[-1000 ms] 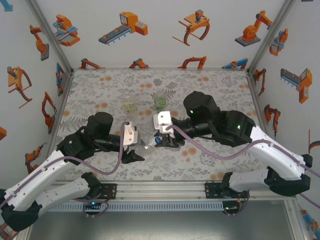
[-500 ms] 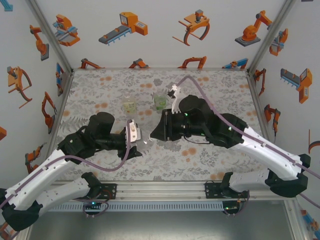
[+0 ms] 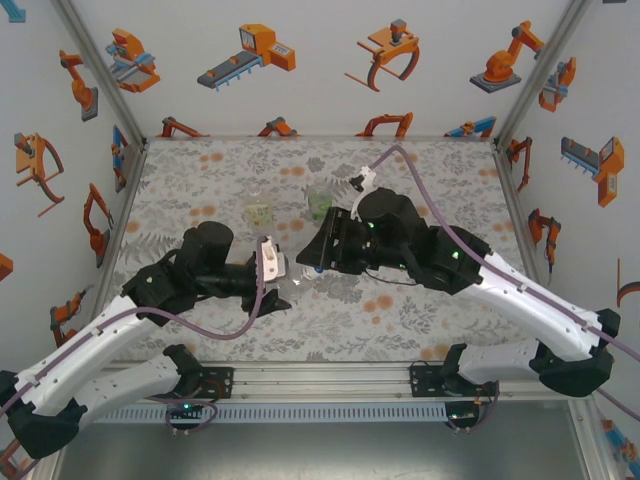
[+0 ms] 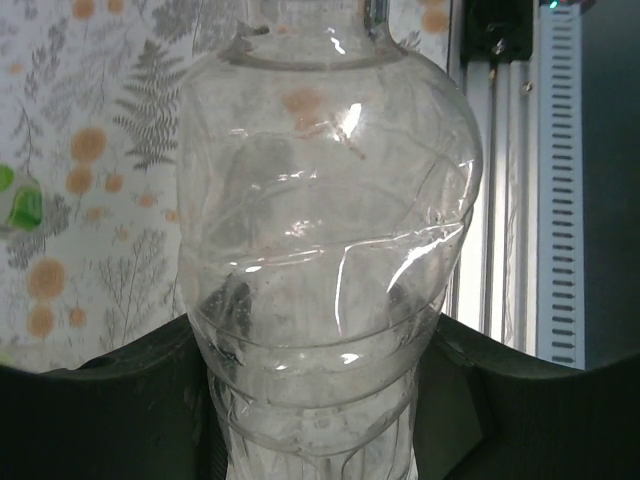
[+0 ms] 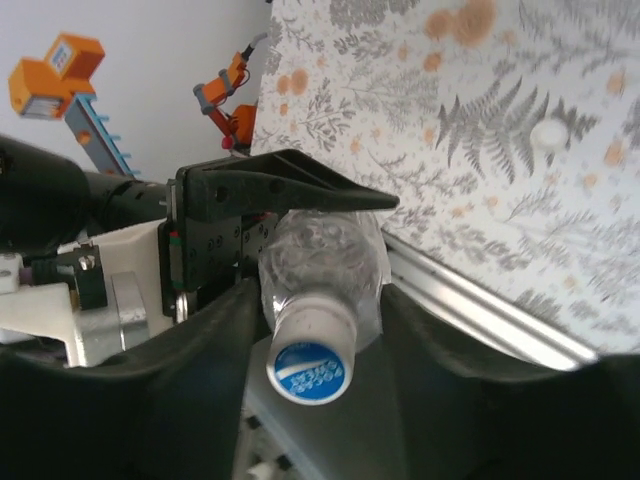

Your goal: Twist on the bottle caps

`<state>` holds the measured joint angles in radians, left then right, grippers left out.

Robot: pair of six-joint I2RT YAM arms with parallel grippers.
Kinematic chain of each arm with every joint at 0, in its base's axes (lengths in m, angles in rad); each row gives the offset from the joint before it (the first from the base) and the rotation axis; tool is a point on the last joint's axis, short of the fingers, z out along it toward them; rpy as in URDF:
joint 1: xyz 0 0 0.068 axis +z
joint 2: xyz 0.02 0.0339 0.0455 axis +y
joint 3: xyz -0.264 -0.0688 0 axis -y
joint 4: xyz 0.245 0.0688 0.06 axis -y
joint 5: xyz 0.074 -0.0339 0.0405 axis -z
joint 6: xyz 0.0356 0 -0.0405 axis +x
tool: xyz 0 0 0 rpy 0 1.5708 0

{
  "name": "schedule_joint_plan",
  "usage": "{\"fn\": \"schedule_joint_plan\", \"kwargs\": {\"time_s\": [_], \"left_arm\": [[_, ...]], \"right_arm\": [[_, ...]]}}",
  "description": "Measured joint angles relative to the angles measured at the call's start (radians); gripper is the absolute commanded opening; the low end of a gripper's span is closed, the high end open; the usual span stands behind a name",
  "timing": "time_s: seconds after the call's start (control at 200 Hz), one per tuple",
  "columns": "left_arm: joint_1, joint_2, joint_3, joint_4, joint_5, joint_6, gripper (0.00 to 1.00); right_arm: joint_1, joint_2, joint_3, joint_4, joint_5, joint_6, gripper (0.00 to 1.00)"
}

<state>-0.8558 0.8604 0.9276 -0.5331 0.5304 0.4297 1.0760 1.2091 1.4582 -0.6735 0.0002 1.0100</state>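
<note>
My left gripper [image 3: 281,284] is shut on the body of the colourless bottle [image 4: 325,250] and holds it tilted above the table, neck toward the right arm. In the right wrist view, a white bottle cap with a blue top [image 5: 311,357] sits on that bottle's neck. My right gripper [image 5: 315,305] stands open around this cap, with a small gap on each side. The bright green bottle [image 3: 320,205] and the pale yellow-green bottle [image 3: 259,213] stand upright further back. Another white cap [image 5: 549,131] lies loose on the floral table.
An aluminium rail [image 5: 480,310] runs along the near table edge just below the held bottle. Walls with robot stickers [image 3: 250,50] close in the back and sides. The right arm [image 3: 400,240] stretches over the table's middle, close to the green bottle.
The right wrist has turned about the cap, its white block swinging from left to far side, and its jaws have parted from the cap. The left gripper has shifted slightly toward the back, still holding the bottle.
</note>
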Motion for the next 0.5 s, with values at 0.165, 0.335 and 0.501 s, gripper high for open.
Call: {"fn": "schedule_joint_plan", "kwargs": {"time_s": [0.165, 0.335, 0.501], "left_arm": [[-0.001, 0.001, 0.000, 0.034, 0.055, 0.000, 0.00], [-0.001, 0.011, 0.002, 0.040, 0.100, 0.000, 0.00], [-0.001, 0.023, 0.008, 0.036, 0.126, 0.000, 0.00]], "right_arm": [[0.000, -0.063, 0.000, 0.056, -0.007, -0.273, 0.54], [0.000, -0.174, -0.047, 0.147, -0.066, -0.550, 0.58], [0.000, -0.213, -0.049, 0.166, -0.211, -0.858, 0.57]]}}
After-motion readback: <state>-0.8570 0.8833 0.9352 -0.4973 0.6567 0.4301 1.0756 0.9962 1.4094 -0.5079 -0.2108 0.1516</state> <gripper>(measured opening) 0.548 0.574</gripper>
